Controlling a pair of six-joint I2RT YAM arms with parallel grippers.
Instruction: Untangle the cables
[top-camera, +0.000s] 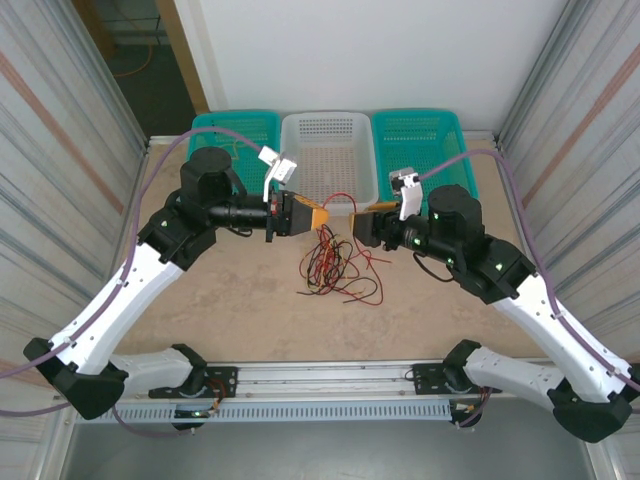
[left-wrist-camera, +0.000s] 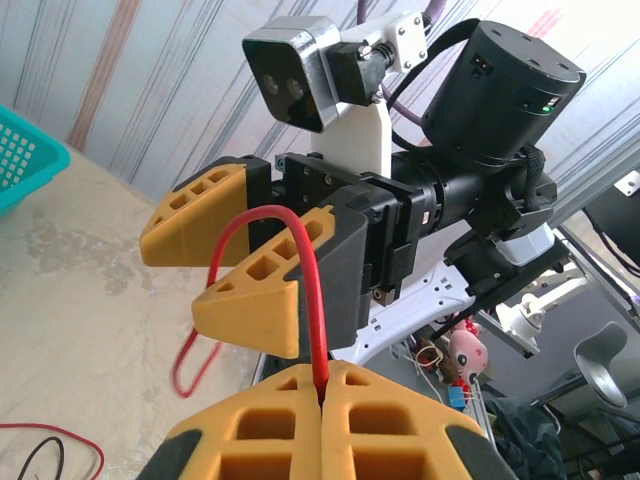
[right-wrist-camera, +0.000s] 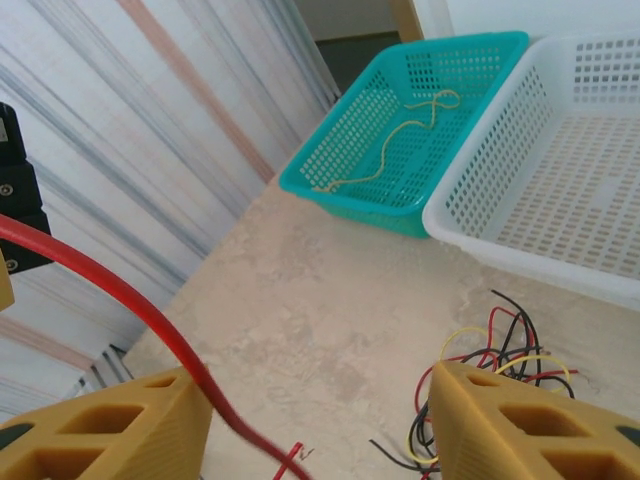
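A tangle of thin red, black and yellow cables (top-camera: 335, 265) lies on the table between the arms. My left gripper (top-camera: 318, 214) hovers above it, shut on a red cable (left-wrist-camera: 312, 290) that rises from its fingertips (left-wrist-camera: 327, 372), arcs over and drops past the right gripper (left-wrist-camera: 185, 275). The right gripper (top-camera: 362, 215) faces the left one, almost tip to tip. Its jaws stand open (right-wrist-camera: 310, 430), and the red cable (right-wrist-camera: 120, 295) runs along the inside of its left finger (right-wrist-camera: 110, 425). The tangle (right-wrist-camera: 490, 350) shows beside its right finger.
Three baskets stand along the far edge: a teal one (top-camera: 235, 135) at the left, a white one (top-camera: 328, 150) in the middle, a teal one (top-camera: 420, 135) at the right. A tan cable (right-wrist-camera: 400, 150) lies in the left teal basket (right-wrist-camera: 330, 180). Corrugated walls close both sides.
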